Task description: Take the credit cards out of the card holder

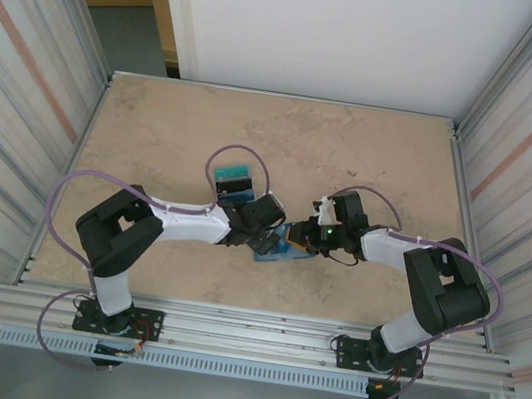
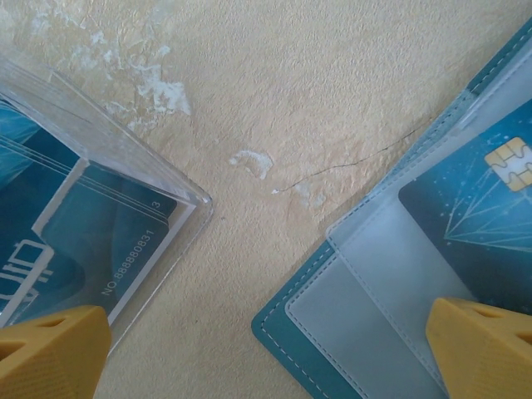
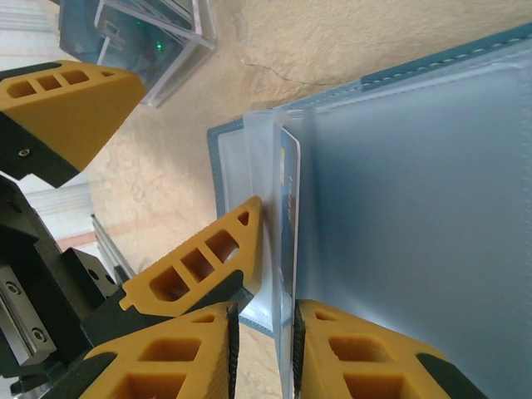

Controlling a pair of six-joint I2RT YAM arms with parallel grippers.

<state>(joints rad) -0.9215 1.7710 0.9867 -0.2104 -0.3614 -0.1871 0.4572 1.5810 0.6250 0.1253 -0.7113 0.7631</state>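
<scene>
right gripper (image 3: 264, 332) narrow astride edge-on credit card (image 3: 288, 191) in card holder (image 3: 416, 208), pinch unclear, card's length running straight ahead; left gripper (image 2: 266, 332) wide open

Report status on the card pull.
Left gripper open wide beside wallet. Right gripper straddles card edge in its slot, grip unclear. Clear case alongside, apart.
</scene>
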